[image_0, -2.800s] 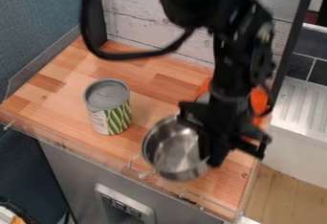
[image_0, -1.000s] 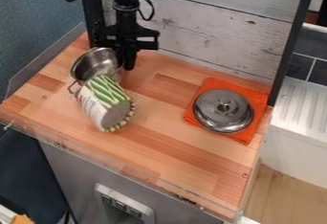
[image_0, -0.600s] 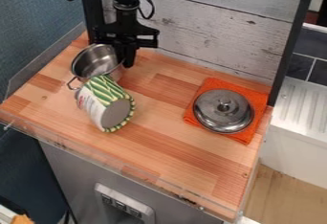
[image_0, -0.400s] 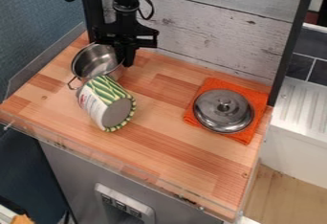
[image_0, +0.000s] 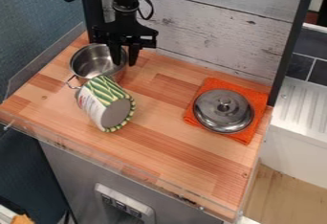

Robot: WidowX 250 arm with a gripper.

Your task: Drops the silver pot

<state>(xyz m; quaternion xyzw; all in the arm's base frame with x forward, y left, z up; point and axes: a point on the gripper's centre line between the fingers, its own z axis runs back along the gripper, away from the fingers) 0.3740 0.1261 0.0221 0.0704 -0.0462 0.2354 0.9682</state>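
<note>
Hanging down near the top left of the view, my black gripper (image_0: 125, 62) has its two fingers spread apart, with a gap between them. The silver pot (image_0: 92, 64) is right there by my fingers, on the wooden top (image_0: 185, 158), up in the far left part. One finger is over the inside of the pot, and the other is just outside its rim. My fingers are not squeezing the pot. The pot stands the right way up, and I can look down into its round, shiny inside. A thin loop handle (image_0: 71, 82) sticks out from its near left side.

A big can (image_0: 105, 103) with green and yellow stripes is tipped over, just in front of the pot. Its flat grey end faces the camera. The other end is up by the pot, but I cannot tell if they touch. Over on the right, a shiny round lid (image_0: 220, 117) with a little knob on top sits on an orange cloth (image_0: 252, 95). A wall of pale boards (image_0: 204, 31) stands at the back.
</note>
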